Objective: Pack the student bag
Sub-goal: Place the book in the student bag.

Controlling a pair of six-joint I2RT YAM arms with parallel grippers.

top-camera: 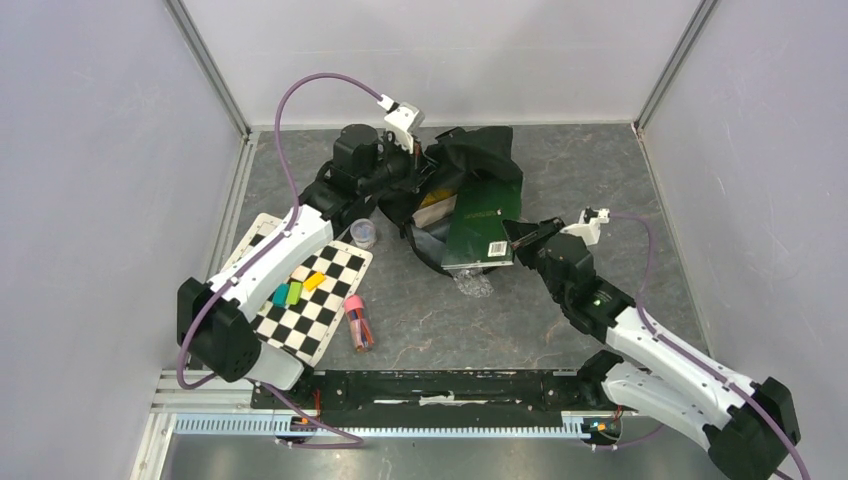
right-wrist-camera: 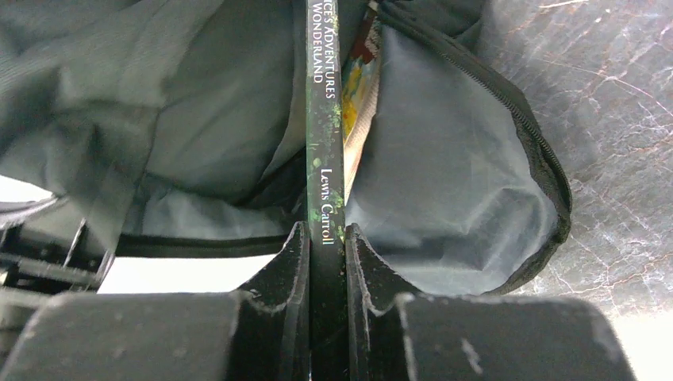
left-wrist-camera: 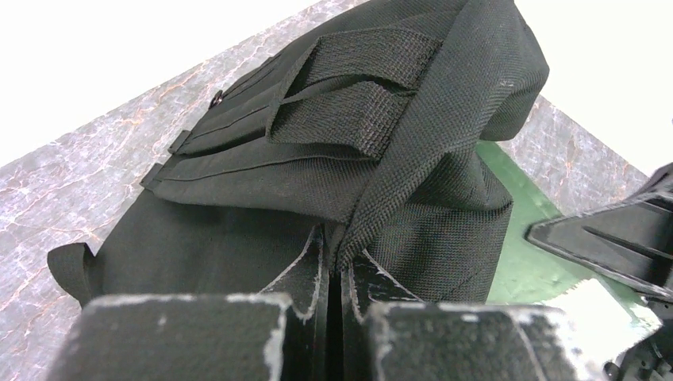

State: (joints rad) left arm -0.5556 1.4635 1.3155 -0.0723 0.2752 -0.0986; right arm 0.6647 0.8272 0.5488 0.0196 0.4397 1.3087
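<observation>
The large black soft fabric student bag lies on its side toward the far middle of the grey marbled table, its zipped mouth turned toward the right arm and its pale grey lining showing inside. The left gripper has its jaws nearly together, pinching a band of woven black webbing at the top of the bag and so holding the mouth up. The right gripper is clamped across the spine of a thin dark green hardback book, whose far end already sits inside the opening, just beside a colourful printed cover. The bag looks limp and light: judged from its folds, it would sag and close its mouth wherever it is not held, and it may slide on the smooth table if the book pushes against the lining. The stitched webbing or the stiff zipped rim seems the soundest place to grip it, since loose cloth would only stretch and bunch. The book, by contrast, is rigid and slick-covered, and might pivot in a narrow pinch
</observation>
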